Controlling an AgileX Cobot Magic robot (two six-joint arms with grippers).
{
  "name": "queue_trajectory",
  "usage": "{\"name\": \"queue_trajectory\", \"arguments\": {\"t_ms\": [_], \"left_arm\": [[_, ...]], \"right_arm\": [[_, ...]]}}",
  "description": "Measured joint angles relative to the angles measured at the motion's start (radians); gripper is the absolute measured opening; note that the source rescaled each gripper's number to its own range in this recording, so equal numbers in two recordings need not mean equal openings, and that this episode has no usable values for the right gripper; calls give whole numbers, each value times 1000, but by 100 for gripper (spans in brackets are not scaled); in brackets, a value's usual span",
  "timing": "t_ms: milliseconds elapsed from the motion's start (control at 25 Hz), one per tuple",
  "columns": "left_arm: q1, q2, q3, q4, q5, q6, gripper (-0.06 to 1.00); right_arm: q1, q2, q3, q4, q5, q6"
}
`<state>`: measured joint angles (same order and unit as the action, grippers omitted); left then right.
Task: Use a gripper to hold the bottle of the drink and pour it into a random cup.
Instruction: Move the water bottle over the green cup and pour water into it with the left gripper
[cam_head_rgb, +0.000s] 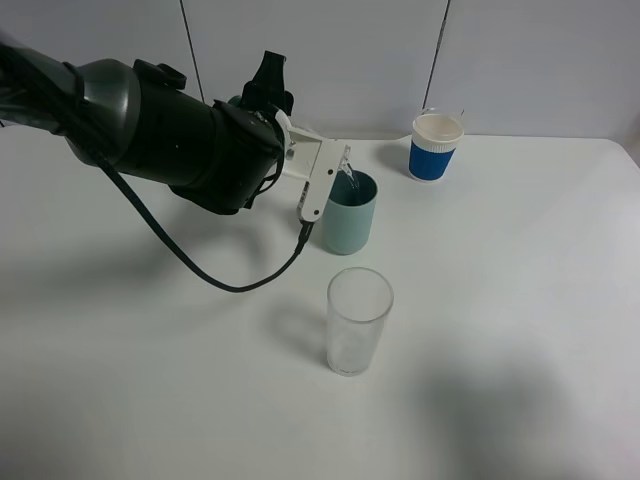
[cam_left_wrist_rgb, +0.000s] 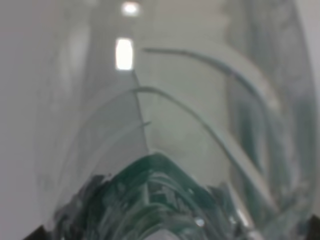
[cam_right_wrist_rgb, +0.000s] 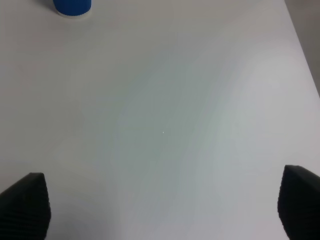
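Pouring appears under way — the left gripper (cam_head_rgb: 330, 180) pinches the bottle (cam_head_rgb: 346, 172), tipped with its neck over the rim of the teal cup (cam_head_rgb: 350, 225) on the desk (cam_head_rgb: 520, 300). Emptying, righting and setting down seem left — the right gripper (cam_right_wrist_rgb: 160, 205) hangs spread and empty.

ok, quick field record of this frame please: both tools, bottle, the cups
left tool: shut on bottle, tipped over teal cup
right tool: open, empty, above bare table
teal cup: upright, under the bottle mouth
clear tumbler: upright, nearer the camera, apart from teal cup
paper cup: blue and white, far side, standing alone
pour stream: too small to tell
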<state>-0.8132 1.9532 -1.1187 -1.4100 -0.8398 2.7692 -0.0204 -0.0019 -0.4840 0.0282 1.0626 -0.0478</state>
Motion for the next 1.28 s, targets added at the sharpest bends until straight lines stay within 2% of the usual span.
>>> {"name": "queue_trajectory", "arguments": {"t_ms": [1280], "left_arm": [[27, 0, 0, 31, -8, 10, 4]], "right_arm": [[0, 0, 0, 0, 0, 0]]}}
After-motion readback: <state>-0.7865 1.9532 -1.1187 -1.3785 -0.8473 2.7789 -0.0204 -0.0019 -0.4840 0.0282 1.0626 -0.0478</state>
